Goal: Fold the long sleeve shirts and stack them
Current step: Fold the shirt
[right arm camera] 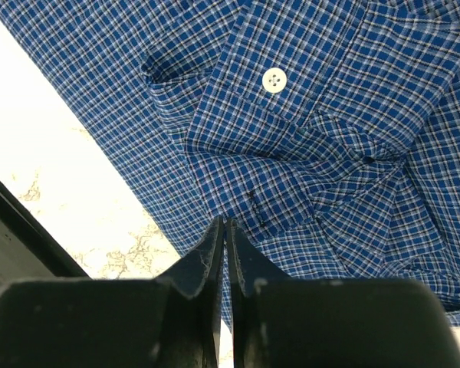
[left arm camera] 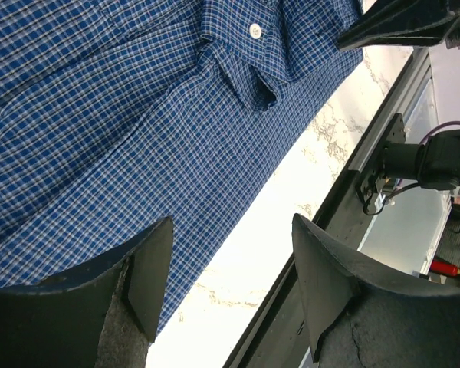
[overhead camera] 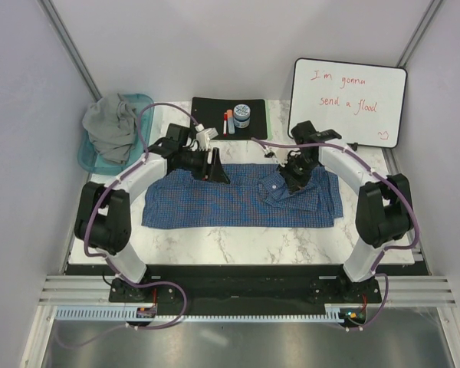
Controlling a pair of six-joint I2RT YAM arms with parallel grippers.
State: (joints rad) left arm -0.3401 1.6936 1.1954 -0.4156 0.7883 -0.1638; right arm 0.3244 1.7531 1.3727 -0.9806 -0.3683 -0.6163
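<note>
The blue-and-white check shirt (overhead camera: 238, 201) lies spread flat across the middle of the table, with a folded cuff and white button (right arm camera: 274, 79) on top of it at the right. My left gripper (overhead camera: 215, 165) is open and empty above the shirt's far edge; in the left wrist view its tips (left arm camera: 231, 224) frame the shirt's hem (left arm camera: 138, 176) and bare table. My right gripper (overhead camera: 296, 181) hovers over the cuff; in the right wrist view its jaws (right arm camera: 225, 224) are shut with no cloth seen between them. The grey shirt (overhead camera: 111, 126) lies bunched in the teal tub.
The teal tub (overhead camera: 88, 159) sits at the table's far left corner. A black mat (overhead camera: 215, 107) at the back holds a small jar (overhead camera: 241, 116) and marker-like sticks. A whiteboard (overhead camera: 349, 100) with red writing leans at the back right. Marble table (overhead camera: 238, 245) shows in front of the shirt.
</note>
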